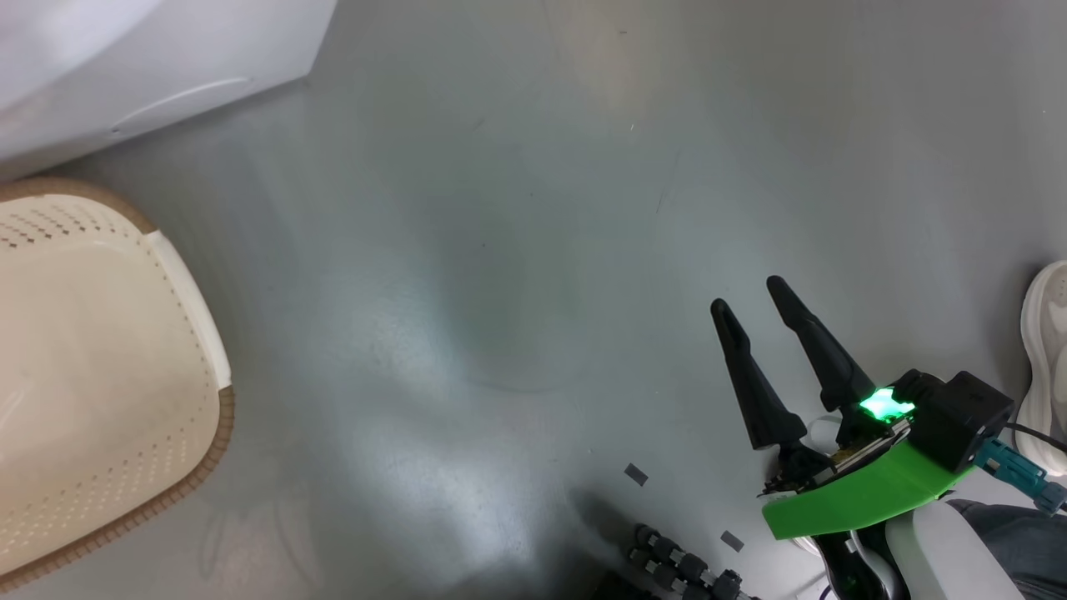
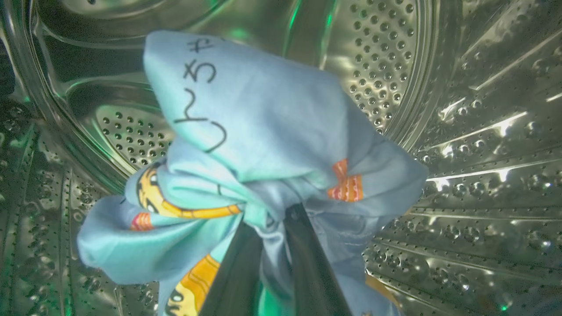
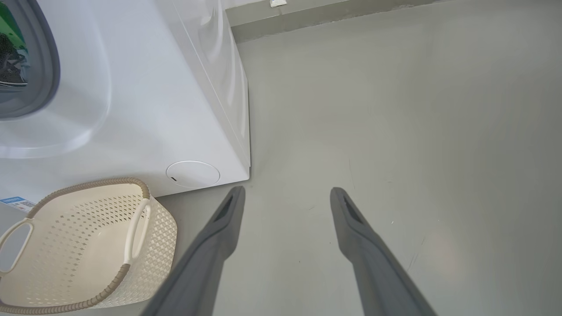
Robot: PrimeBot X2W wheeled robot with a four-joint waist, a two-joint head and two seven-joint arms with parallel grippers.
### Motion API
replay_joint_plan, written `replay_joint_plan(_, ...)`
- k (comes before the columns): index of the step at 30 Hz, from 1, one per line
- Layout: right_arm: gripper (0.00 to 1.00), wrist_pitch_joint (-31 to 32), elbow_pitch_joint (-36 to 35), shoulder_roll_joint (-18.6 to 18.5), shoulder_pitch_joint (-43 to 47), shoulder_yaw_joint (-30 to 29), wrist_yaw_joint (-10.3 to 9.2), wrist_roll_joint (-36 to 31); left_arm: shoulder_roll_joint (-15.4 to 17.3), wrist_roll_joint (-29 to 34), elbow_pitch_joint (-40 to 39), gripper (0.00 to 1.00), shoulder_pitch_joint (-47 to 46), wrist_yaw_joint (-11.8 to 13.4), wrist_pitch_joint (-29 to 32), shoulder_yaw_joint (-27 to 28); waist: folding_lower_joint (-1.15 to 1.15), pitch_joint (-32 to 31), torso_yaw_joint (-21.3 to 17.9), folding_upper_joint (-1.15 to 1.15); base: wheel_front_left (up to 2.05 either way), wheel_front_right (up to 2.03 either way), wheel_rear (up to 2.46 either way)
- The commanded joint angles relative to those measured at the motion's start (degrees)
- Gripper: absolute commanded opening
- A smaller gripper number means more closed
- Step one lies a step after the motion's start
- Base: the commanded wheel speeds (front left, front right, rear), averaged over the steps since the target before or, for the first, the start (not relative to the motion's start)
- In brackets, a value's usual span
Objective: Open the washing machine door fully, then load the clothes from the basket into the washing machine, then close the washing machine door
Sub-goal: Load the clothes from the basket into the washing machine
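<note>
Deep inside the drum (image 2: 461,131), my left gripper (image 2: 272,219) is pinched tight on a bunched blue garment (image 2: 263,123), positioned, I judge, for release. Beside the washing machine (image 3: 145,109) sits the basket (image 1: 212,433), apparently empty. My right gripper (image 1: 747,293) hangs spread, holding nothing, parked over the floor (image 1: 500,250), out of the way.

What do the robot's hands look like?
Each one has two long, dark, pointy fingers, like big tweezers. The right gripper sits on a bright green plastic bracket. It has a glowing green light, a black box behind that, and a teal plug beside a thin black cable. The left gripper has the same dark fingers.
</note>
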Motion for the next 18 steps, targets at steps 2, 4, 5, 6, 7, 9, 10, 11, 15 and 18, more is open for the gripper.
replay_joint_plan(2,1.0,-0.3,-0.5,-1.4,2.2,1.1,0.09,0.1,2.5,0.5,2.3,0.0,-1.5,0.7,-0.3,-0.2,0.0,-0.3,-0.4,0.0,0.0,0.0,0.0)
replay_joint_plan(4,1.0,-0.3,-0.4,-1.3,2.3,1.0,0.09,0.2,2.5,0.5,3.7,0.07,-1.8,0.7,-0.3,-0.4,0.0,-0.4,-0.5,0.0,0.0,0.0,0.0)
replay_joint_plan(5,1.0,-0.3,-0.3,-1.3,2.5,0.8,0.09,0.2,2.4,0.3,5.4,0.21,-2.1,0.8,-0.1,-0.4,0.0,-0.6,-0.5,0.0,0.0,0.0,0.0)
replay_joint_plan(6,1.0,-0.3,-0.2,-1.2,2.6,0.6,0.09,0.2,2.2,0.1,7.1,0.35,-2.2,0.5,0.4,-0.5,0.0,-1.0,-0.5,0.0,0.0,0.0,0.0)
replay_joint_plan(7,1.0,-0.3,-0.1,-1.3,2.9,0.5,0.09,0.1,1.9,0.0,8.7,0.48,-2.5,0.3,0.9,-0.6,0.0,-1.4,-0.3,0.0,0.0,0.0,0.0)
replay_joint_plan(9,1.0,-0.3,-0.1,-1.3,3.4,0.2,0.09,0.0,1.5,-0.5,11.2,1.0,-3.6,0.9,2.0,-0.3,0.0,-1.7,0.0,0.0,0.0,0.0,0.0)
replay_joint_plan(10,1.0,-0.3,-0.1,-1.3,3.5,0.0,0.09,0.0,1.1,-0.7,12.2,1.0,-4.2,1.0,2.5,-0.3,0.0,-1.8,0.2,0.0,0.0,0.0,0.0)
replay_joint_plan(11,1.0,-0.3,-0.1,-1.3,3.5,-0.1,0.09,0.0,0.8,-0.8,13.3,1.0,-4.7,1.3,3.2,-0.4,0.0,-2.0,0.4,0.0,0.0,0.0,0.0)
replay_joint_plan(15,1.0,-0.3,-0.3,-1.3,3.6,-0.7,0.09,-0.1,-0.7,-1.2,17.0,1.0,-6.5,2.4,5.7,-0.5,0.0,-2.5,1.1,0.0,0.0,0.0,0.0)
replay_joint_plan(18,1.0,-0.3,0.0,-1.4,4.0,-1.3,0.09,-0.3,-1.9,-1.6,19.2,1.0,-7.1,3.3,6.1,-0.8,0.0,-3.6,1.9,0.0,0.0,0.0,0.0)
